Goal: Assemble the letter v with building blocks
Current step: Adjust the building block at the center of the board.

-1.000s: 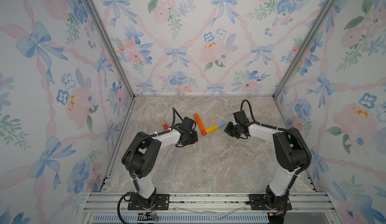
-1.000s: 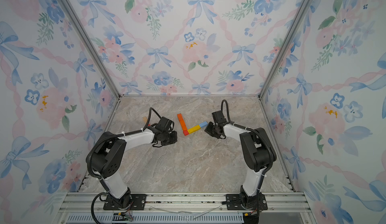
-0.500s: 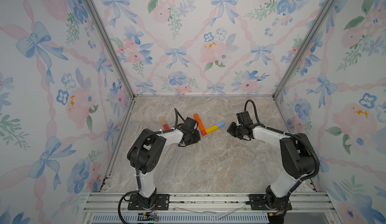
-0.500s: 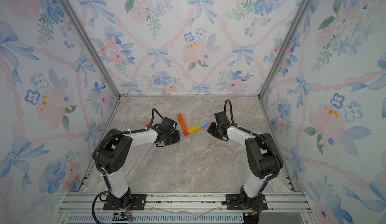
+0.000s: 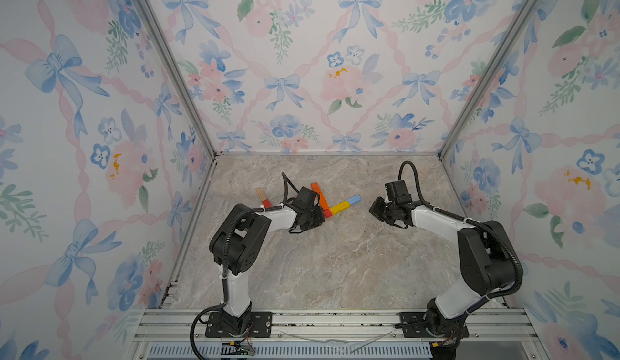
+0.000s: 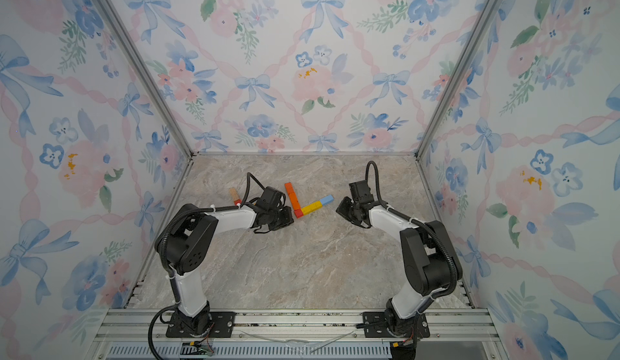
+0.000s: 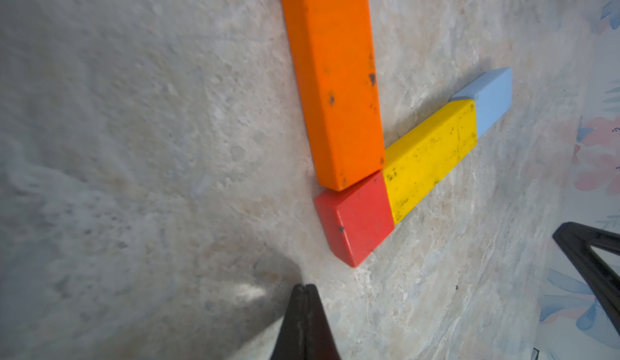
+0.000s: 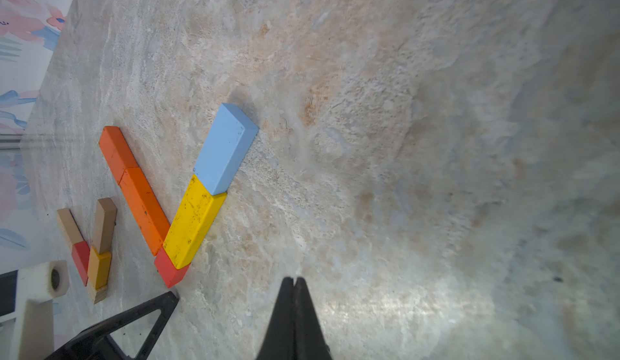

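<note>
The building blocks (image 8: 188, 220) already form a V at mid-frame on the surface (image 5: 335, 257), orange bars (image 6: 292, 194) meeting a yellow-and-blue line (image 5: 342, 206) at a red corner block (image 7: 355, 220); the left end effector (image 7: 303, 286) and right end effector (image 8: 294, 279) sit beside it, pinched closed and empty; little seems left.

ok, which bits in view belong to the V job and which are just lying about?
Job: orange bars, red block, yellow bar, blue bar, joined as a V.
Lying about: side cluster of plain wood, red and yellow blocks, near the left arm.
</note>
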Motion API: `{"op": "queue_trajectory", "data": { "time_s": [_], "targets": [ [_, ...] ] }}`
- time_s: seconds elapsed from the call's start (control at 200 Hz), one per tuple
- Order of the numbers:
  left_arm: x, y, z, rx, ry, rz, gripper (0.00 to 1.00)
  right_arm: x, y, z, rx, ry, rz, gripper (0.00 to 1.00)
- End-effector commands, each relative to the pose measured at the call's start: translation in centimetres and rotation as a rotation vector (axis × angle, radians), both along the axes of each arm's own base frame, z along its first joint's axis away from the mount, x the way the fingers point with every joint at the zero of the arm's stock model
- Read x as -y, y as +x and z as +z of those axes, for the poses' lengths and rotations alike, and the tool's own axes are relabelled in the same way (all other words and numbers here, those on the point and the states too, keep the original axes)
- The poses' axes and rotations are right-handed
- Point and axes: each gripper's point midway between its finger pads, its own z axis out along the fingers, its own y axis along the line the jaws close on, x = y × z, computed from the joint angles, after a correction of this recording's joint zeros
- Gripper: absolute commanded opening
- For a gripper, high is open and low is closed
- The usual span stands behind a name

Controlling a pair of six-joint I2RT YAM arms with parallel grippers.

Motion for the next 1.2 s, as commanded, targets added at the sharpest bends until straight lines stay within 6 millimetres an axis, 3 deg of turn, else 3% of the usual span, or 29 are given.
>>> {"op": "queue_trajectory", "data": {
  "time_s": [0.0, 0.78, 1.195],
  "targets": [
    [0.0, -0.2, -1.4, -0.041, 0.015, 0.010, 0.00, 0.8, -0.4, 0.3, 0.000, -0.005, -0.024, 0.00],
    [-0.1, 1.1, -2.2, -0.041, 0.029, 0.034, 0.00, 0.9, -0.6, -0.2, -0.015, -0.004, -0.026, 0.00],
    [-0.7, 0.6, -2.0, -0.038, 0.036, 0.046, 0.00, 1.1, -0.7, 0.2, -0.007, -0.002, -0.031, 0.00]
  ]
}}
